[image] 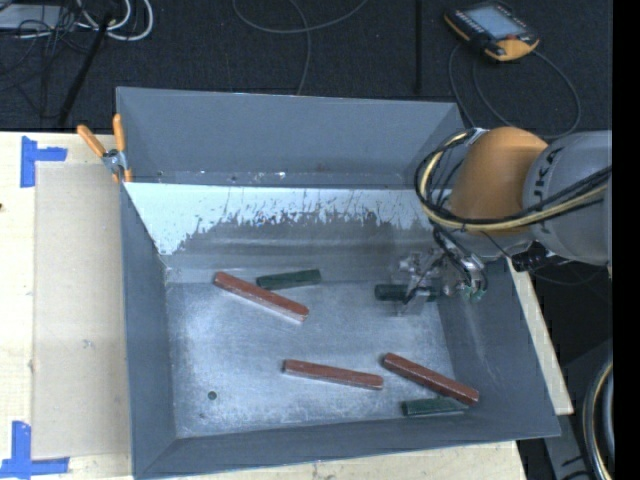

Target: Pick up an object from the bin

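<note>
My gripper (420, 284) is low in the right part of the bin, close to the back slope. A short dark block (389, 292) lies on the floor directly against its left end; whether it is held is unclear. The closest other pieces are a red-brown flat stick (428, 378) near the front right and a dark green stick (433, 406) just in front of that one.
Another red-brown stick (332, 373) lies at the front middle. At the left middle, a third red-brown stick (260, 296) lies with a dark green stick (289, 279) beside it. The arm with its orange cover and cables hangs over the bin's right wall.
</note>
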`<state>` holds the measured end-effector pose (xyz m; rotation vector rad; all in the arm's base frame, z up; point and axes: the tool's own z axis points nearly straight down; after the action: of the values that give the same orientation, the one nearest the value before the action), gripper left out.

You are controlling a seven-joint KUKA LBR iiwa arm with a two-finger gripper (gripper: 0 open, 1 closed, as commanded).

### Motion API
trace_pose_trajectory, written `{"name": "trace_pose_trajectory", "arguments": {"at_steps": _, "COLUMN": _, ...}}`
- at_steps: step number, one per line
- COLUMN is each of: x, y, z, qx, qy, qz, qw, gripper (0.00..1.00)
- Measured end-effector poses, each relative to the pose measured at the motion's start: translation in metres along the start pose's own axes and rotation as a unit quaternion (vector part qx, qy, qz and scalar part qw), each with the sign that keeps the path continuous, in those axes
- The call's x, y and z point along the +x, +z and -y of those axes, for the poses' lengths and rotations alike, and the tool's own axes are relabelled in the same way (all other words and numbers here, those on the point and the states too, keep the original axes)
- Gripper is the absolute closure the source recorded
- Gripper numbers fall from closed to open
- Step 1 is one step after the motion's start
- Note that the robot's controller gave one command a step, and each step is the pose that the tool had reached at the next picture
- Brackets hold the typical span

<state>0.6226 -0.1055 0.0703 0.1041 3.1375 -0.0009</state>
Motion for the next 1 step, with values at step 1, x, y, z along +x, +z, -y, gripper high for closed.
{"name": "trace_pose_trajectory", "arguments": {"at_steps": 1, "x": 0.0000, "y": 0.0000, "z": 0.0000, "qx": 0.000, "qy": 0.000, "qz": 0.0000, "qw": 1.0000, "gripper": 1.00}}
